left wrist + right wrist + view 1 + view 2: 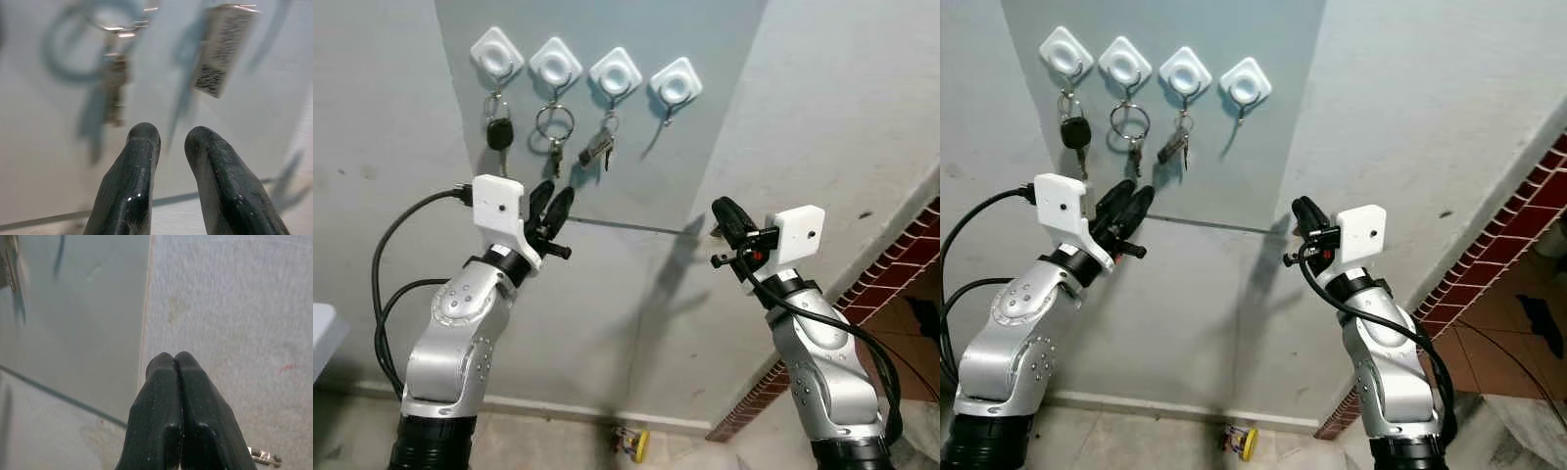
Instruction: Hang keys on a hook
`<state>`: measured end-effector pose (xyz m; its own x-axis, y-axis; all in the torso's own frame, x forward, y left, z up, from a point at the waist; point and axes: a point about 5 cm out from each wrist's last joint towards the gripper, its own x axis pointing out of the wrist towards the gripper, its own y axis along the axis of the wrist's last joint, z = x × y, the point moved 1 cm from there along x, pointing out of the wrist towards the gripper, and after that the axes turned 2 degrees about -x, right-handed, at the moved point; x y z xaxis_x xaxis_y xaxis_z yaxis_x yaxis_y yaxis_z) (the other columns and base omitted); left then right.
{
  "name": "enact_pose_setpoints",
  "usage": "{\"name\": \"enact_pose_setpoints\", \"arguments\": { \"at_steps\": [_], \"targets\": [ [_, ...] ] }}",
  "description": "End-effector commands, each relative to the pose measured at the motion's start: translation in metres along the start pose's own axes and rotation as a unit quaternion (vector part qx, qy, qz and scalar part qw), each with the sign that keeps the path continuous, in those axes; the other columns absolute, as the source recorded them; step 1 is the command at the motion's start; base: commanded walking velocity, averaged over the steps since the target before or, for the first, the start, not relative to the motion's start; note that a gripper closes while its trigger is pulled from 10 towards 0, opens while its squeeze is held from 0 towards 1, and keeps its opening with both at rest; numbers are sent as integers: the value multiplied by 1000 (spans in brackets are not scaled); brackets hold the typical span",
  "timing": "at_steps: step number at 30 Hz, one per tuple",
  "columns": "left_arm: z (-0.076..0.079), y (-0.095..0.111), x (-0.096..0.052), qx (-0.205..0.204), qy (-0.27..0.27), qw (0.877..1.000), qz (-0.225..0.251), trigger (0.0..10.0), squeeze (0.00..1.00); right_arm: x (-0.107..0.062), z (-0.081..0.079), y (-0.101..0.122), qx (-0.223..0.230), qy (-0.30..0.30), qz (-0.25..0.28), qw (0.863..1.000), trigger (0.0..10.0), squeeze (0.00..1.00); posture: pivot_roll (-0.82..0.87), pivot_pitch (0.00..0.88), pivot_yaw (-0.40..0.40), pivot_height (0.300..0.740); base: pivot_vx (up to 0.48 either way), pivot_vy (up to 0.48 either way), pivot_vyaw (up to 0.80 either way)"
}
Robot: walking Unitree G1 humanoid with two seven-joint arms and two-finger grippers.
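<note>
Left tool (551, 208) hangs spread below blurred keys (113, 83); right tool (176, 363) is pressed together, a metal tip (264, 457) half hidden beside its fingers

You see four white diamond-shaped hooks (616, 71) in a row on a pale grey-blue panel (705, 147); the wall (822, 127) around it is off-white with faint grey stains. The far-left hook carries a key with a black head (499, 133), the next a silver ring with dull metal keys (554, 125), the third a silver bunch (598, 147). Your left pincer (551, 208) and right pincer (729, 223) have glossy black fingers, white camera blocks and silver arms with black cables. At the right, dark red brick (891, 264) with pale joints runs along the wall. On the grey floor (558, 446) lies a small yellow object (633, 443).
</note>
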<state>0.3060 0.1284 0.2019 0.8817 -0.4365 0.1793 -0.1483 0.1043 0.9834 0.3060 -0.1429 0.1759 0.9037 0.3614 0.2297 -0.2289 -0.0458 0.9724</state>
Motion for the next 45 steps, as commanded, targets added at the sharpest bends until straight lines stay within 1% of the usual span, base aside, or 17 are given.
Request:
{"name": "enact_pose_setpoints", "arguments": {
  "at_steps": [1, 2, 4, 5, 9, 11, 12, 13, 15, 19, 20, 22, 25, 27, 34, 43, 45],
  "targets": [
    [8, 4, -1, 11, -29, 999, 8, 10000, 0, 0, -2, 3, 1, 18, 0, 1000, 10000, 0, -24, 26, -82, 740, 0, 0, 0],
    [16, 5, -3, 20, -56, 998, 12, 10000, 0, 0, -5, 4, 5, 37, -2, 999, 10000, 0, -25, 27, -82, 740, 0, 0, 0],
    [22, 6, -5, 29, -78, 996, 13, 10000, 0, -1, -8, 4, 17, 54, -3, 998, 10000, 0, -24, 28, -82, 740, 0, 0, 0],
    [29, 4, -7, 36, -104, 994, 8, 10000, 0, -1, -13, 6, 16, 78, -1, 997, 10000, 0, -23, 29, -82, 740, 0, 0, 0],
    [41, 6, -13, 36, -141, 989, 13, 10000, 0, -3, -23, 10, 32, 122, 4, 992, 10000, 0, -22, 38, -83, 740, 0, 0, 0],
    [44, 7, -14, 36, -151, 988, 14, 10000, 0, -4, -25, 11, 37, 133, 7, 990, 10000, 0, -22, 38, -83, 740, 0, 0, 0],
    [47, 11, -15, 37, -162, 986, 19, 10000, 0, -4, -31, 15, 49, 158, 12, 986, 10000, 0, -20, 40, -85, 740, 0, 0, 0],
    [47, 11, -15, 37, -162, 986, 19, 10000, 0, -4, -31, 15, 49, 158, 12, 986, 10000, 0, -20, 40, -85, 740, 0, 0, 0],
    [48, 19, -15, 48, -168, 984, 34, 10000, 0, -3, -39, 26, 72, 191, 29, 979, 10000, 0, -19, 45, -85, 740, 0, 0, 0],
    [47, 30, -15, 37, -168, 984, 52, 10000, 0, 1, -44, 43, 97, 223, 59, 968, 10000, 0, -18, 47, -89, 740, 0, 0, 0],
    [46, 33, -15, 24, -167, 984, 62, 10000, 0, 3, -44, 47, 104, 227, 67, 966, 10000, 0, -15, 48, -91, 740, 0, 0, 0],
    [45, 35, -16, 13, -167, 984, 65, 10000, 0, 5, -43, 51, 109, 228, 75, 965, 10000, 0, -14, 48, -92, 740, 0, 0, 0],
    [44, 38, -17, 16, -169, 983, 68, 10000, 0, 9, -43, 59, 122, 231, 90, 961, 10000, 0, -10, 48, -95, 740, 0, 0, 0],
    [43, 43, -17, 9, -168, 983, 77, 10000, 0, 13, -43, 65, 129, 233, 103, 958, 10000, 0, -8, 47, -98, 740, 0, 0, 0],
    [42, 49, -16, 5, -170, 982, 85, 10000, 0, 23, -43, 78, 142, 234, 126, 954, 10000, 0, -8, 48, -98, 740, 0, 0, 0],
    [47, 56, -14, 6, -180, 979, 94, 10000, 0, 44, -43, 92, 146, 210, 164, 953, 10000, 0, -4, 49, -94, 740, 0, 0, 0],
    [47, 56, -13, 6, -181, 979, 93, 10000, 0, 46, -43, 94, 145, 208, 167, 953, 10000, 0, -4, 49, -94, 740, 0, 0, 0]
  ]
}}
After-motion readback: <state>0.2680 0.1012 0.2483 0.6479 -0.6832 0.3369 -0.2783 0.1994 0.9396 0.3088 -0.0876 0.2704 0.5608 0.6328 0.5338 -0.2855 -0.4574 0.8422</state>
